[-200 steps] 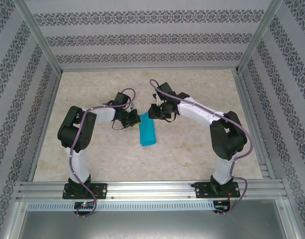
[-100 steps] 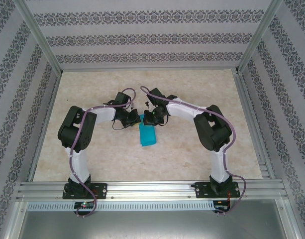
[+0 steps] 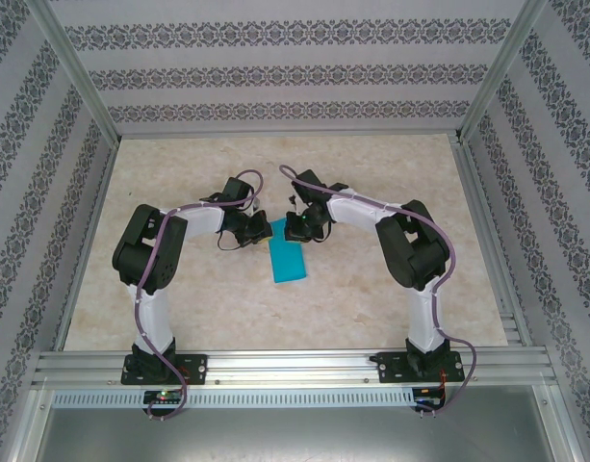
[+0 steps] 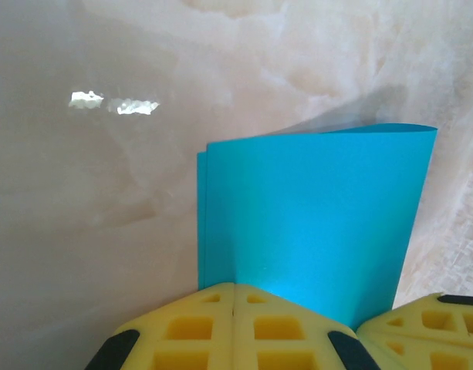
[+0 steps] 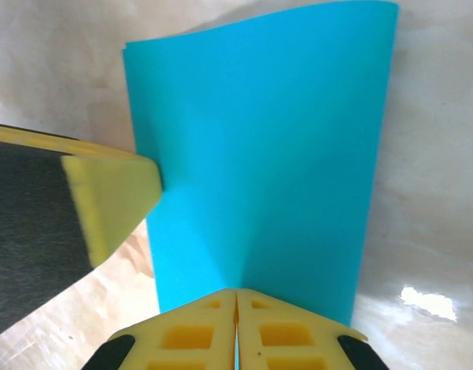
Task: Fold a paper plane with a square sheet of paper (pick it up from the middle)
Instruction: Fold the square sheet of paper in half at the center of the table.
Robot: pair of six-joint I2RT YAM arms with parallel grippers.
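Two hands are on the sheet of paper (image 3: 287,260), which is folded double and laid at the middle of the tabletop (image 3: 179,298). The left hand (image 4: 234,293) is pressed shut on the paper's edge. The right hand (image 5: 236,297) is shut over the sheet just beside. The far edge is seen bowed upward.

A robotics lab test cell: a beige marble-patterned tabletop (image 3: 371,308) is boxed in by silver aluminium extrusion posts (image 3: 71,82) and walls of grey floral-striped wallpaper (image 3: 295,72), with two black-and-white robot arms (image 3: 152,289) bolted to a slotted aluminium rail (image 3: 295,366) at its near edge.
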